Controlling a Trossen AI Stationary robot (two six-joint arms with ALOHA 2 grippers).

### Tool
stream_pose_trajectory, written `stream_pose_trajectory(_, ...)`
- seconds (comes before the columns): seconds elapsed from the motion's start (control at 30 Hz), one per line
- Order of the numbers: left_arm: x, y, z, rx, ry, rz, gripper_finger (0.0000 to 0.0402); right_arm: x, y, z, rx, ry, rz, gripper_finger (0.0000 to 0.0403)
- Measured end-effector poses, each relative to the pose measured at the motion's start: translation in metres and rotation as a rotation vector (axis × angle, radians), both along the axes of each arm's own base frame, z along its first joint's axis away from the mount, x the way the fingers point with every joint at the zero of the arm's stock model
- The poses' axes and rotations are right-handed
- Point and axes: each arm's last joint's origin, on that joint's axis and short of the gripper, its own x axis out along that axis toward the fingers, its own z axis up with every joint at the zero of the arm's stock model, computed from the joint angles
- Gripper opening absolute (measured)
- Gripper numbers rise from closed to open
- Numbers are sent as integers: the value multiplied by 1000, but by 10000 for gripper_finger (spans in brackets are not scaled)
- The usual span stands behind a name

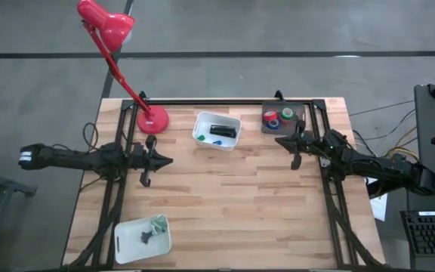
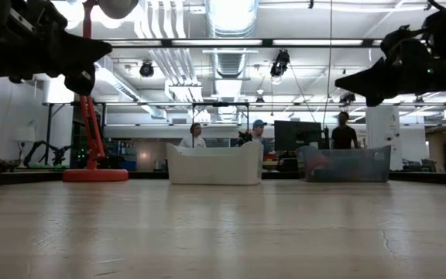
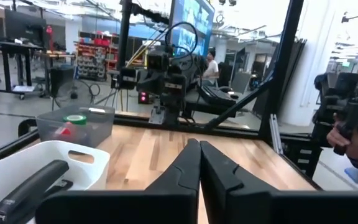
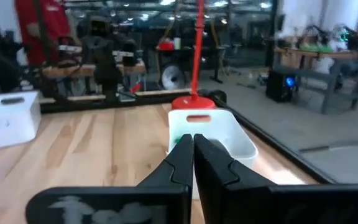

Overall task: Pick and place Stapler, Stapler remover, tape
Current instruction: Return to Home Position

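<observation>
The dark stapler (image 1: 221, 131) lies in a white bin (image 1: 232, 121) at the table's far middle, with a small blue piece (image 1: 217, 141) beside it. Which thing is the stapler remover I cannot tell. Red, blue and green tape rolls (image 1: 278, 117) sit in a dark tray (image 1: 302, 113) at the far right. My left gripper (image 1: 169, 160) hovers shut left of the bin, pointing right. My right gripper (image 1: 279, 139) hovers shut just near of the tray, pointing left. In the left wrist view the stapler (image 3: 33, 186) shows beside my shut gripper (image 3: 199, 146).
A red desk lamp stands with its base (image 1: 152, 119) left of the white bin. A second white bin (image 1: 123, 245) with small items sits at the near left. Bare wood (image 1: 232, 196) lies between the arms. People stand in the room beyond the table.
</observation>
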Motion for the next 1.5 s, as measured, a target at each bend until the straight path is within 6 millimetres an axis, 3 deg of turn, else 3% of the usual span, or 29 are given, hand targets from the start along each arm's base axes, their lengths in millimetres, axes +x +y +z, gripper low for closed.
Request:
stream_pose_trajectory(0.37, -7, 2, -15, -21, 154, 61, 7, -10, 2, -1, 64, -12, -100, 9)
stream_pose_trajectory(0.53, -7, 2, -14, -53, 145, 66, 7, -11, 1, -4, 70, 17, -152, 9)
stream_pose_trajectory(0.77, -7, 2, -15, -53, 154, 67, 26, -10, 0, -6, 210, -9, -155, 9)
stream_pose_trajectory(1.5, -7, 2, -15, -55, 155, 66, 29, -10, 0, -6, 210, -10, -154, 9)
